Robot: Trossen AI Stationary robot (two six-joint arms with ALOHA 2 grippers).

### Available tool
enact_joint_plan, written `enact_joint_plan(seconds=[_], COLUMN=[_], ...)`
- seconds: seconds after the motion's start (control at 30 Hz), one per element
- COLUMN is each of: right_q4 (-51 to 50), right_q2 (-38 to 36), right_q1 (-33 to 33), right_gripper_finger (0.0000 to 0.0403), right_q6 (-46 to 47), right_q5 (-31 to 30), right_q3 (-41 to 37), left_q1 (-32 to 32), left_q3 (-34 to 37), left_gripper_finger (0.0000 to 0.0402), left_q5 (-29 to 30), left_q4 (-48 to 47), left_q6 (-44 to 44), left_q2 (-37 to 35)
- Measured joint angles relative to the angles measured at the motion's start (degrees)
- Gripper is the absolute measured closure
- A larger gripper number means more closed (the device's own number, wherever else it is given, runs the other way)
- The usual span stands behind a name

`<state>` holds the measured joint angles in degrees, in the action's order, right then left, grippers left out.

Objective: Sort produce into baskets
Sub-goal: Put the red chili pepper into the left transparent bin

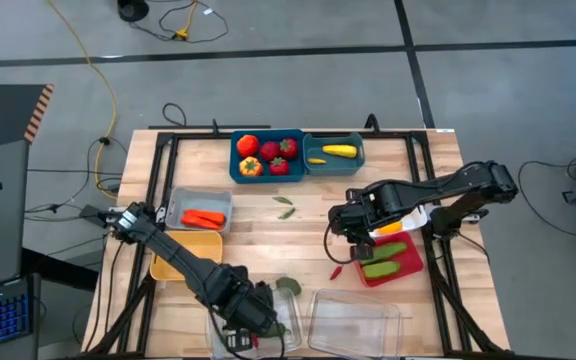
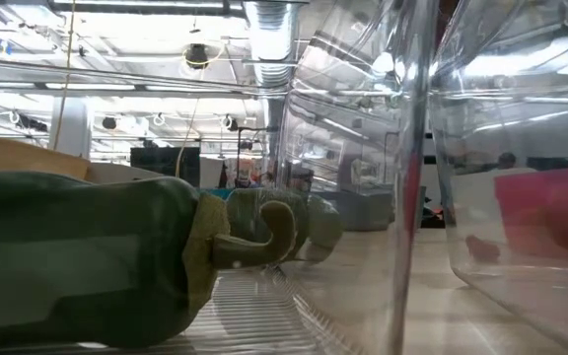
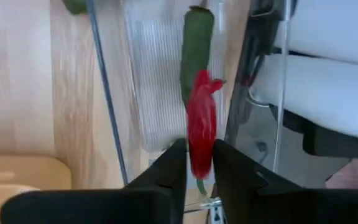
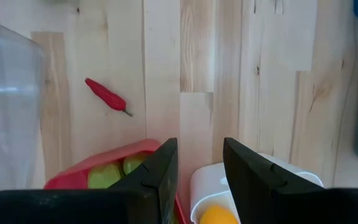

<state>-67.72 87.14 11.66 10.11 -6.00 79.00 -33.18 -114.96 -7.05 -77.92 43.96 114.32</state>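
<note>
The left hand (image 3: 197, 171) is pinched on a red chili (image 3: 201, 127) above the left clear tray (image 3: 160, 81) at the surface's near edge, where a green pepper (image 3: 196, 43) already lies. The right hand (image 4: 197, 165), fingers parted and holding nothing, hovers right of centre over bare wood, just left of the magenta-red bin (image 1: 393, 262) (green pieces inside) and the white bin (image 4: 253, 180). A second red chili (image 4: 106, 96) lies loose on the wood beside the magenta-red bin. The teal bins (image 1: 268, 155) sit at the far edge.
</note>
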Motion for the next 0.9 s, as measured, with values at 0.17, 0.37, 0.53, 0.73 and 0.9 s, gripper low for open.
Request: enact_joint_plan(seconds=[0.17, 0.37, 0.53, 0.73, 0.9], right_q4=[1.0, 1.0, 1.1, 2.4, 4.7], right_q2=[0.0, 0.0, 0.2, 0.3, 0.3], right_q1=[0.0, 0.0, 0.0, 0.0, 0.2], right_gripper_finger=[0.0249, 0.0249, 0.0234, 0.0174, 0.0138], right_q6=[0.0, 0.0, 0.0, 0.0, -2.3], right_q5=[0.1, 0.9, 3.3, 3.7, 4.3], right_q3=[-1.3, -1.3, -1.3, -1.3, -1.3], left_q1=[0.0, 0.2, 0.2, 0.2, -0.3], left_q3=[0.0, 0.0, 0.0, 0.0, 0.0], left_gripper_finger=[0.0282, 0.0226, 0.0216, 0.0215, 0.0215], left_q5=[0.2, 1.3, 2.1, 8.6, 13.3], left_q4=[-0.1, -0.2, -0.5, -8.0, -12.1], left_q6=[2.7, -1.8, -10.2, -12.0, -12.2], left_q2=[0.0, 0.0, 0.0, 0.0, 0.0])
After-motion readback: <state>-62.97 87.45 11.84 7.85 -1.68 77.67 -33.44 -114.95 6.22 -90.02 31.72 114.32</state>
